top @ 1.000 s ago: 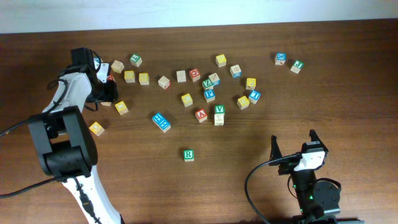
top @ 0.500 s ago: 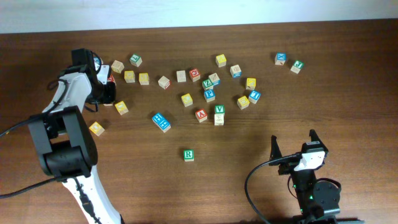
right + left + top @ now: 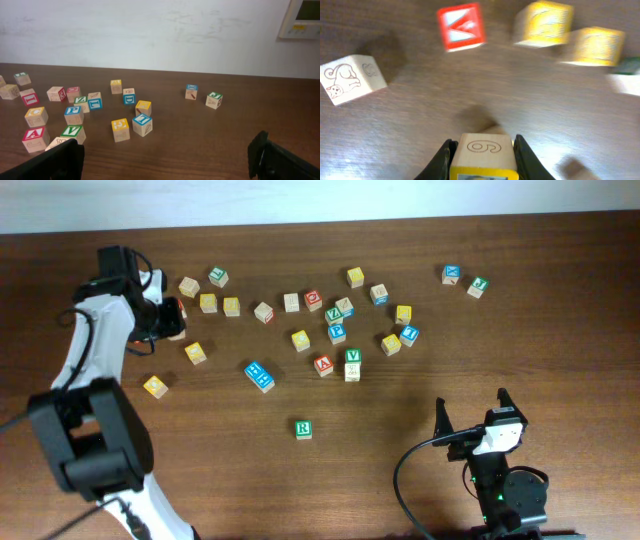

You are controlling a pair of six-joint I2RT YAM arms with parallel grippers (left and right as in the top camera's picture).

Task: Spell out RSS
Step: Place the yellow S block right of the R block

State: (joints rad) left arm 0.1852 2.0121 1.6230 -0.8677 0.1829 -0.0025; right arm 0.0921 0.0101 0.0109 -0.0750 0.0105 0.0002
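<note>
My left gripper (image 3: 482, 150) is shut on a wooden block (image 3: 482, 159) with a yellow-edged face and an engraved figure like a 6 on its side. It holds the block just above the table at the far left (image 3: 172, 318). The letter on the yellow face is hidden. A green R block (image 3: 303, 428) lies alone in the front middle of the table. My right gripper (image 3: 167, 160) is open and empty near the front right (image 3: 470, 420). I cannot pick out an S block among the scattered blocks.
Several letter blocks lie scattered across the far half of the table (image 3: 330, 320). Near my left gripper are a red block (image 3: 461, 26), two yellow blocks (image 3: 543, 22) and a white cat block (image 3: 352, 77). Blue and green blocks (image 3: 465, 280) sit far right.
My left arm has swung up and to the left, carrying the block off its spot on the table. The right arm has not moved.
</note>
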